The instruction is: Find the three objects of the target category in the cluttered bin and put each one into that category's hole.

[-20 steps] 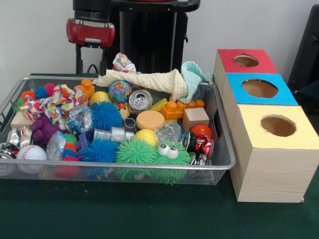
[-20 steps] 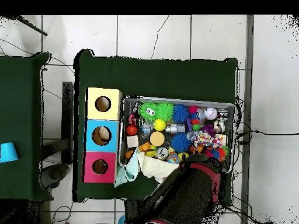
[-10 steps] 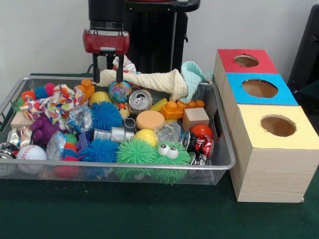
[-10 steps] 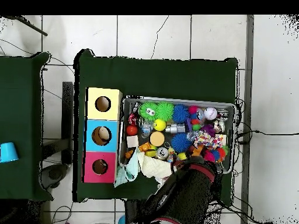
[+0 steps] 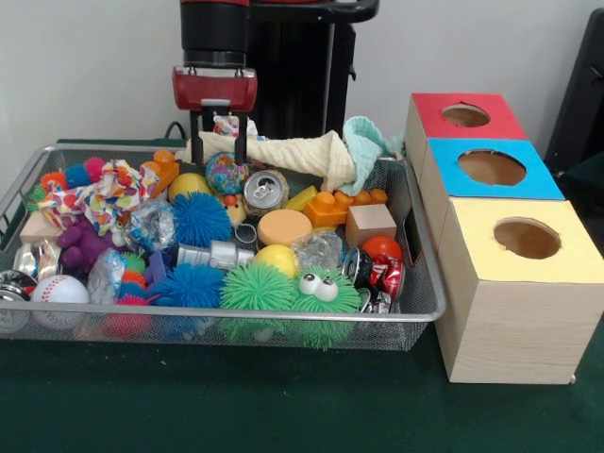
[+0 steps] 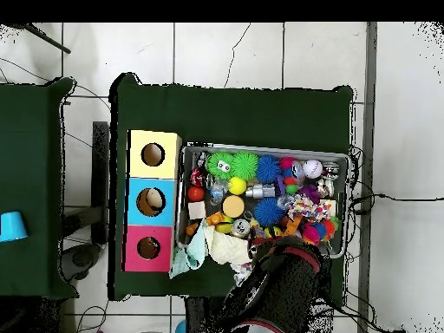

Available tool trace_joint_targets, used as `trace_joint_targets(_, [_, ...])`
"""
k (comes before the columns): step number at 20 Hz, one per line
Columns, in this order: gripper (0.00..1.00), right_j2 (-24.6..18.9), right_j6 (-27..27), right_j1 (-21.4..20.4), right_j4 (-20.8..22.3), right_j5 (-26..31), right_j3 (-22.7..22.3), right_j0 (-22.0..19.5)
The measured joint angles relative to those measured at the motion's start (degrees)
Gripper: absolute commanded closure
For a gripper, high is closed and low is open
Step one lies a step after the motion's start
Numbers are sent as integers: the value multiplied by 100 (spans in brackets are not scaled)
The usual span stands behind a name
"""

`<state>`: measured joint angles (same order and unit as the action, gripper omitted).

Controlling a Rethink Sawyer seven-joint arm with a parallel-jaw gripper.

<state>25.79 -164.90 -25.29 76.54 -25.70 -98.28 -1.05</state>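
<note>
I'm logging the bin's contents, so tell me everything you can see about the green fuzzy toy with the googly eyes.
The green fuzzy toy is a round, bright green puff of soft-looking rubbery spikes with two white googly eyes with black pupils on top. It sits in the wire mesh bin against the front wall. A second green spiky ball without eyes presses against one side, a crushed red can lies at the other, and a yellow ball sits just behind. The gripper is nowhere near it.

Arm came down at a slant from above, black wrist section over a red gripper body. Gripper (image 5: 218, 149) pointed down, both dark fingers (image 5: 195, 143) vertical and spread apart, jaws parted with nothing clamped. In the overhead view the arm's bulk hid the gripper.
</note>
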Motion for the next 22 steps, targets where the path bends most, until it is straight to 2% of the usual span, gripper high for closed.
trace_joint_targets(12, [0, -14, 1, 157, -855, 0, -20, -15])
trace_joint_targets(22, [0, 1, 2, 588, -1472, -379, -18, -52])
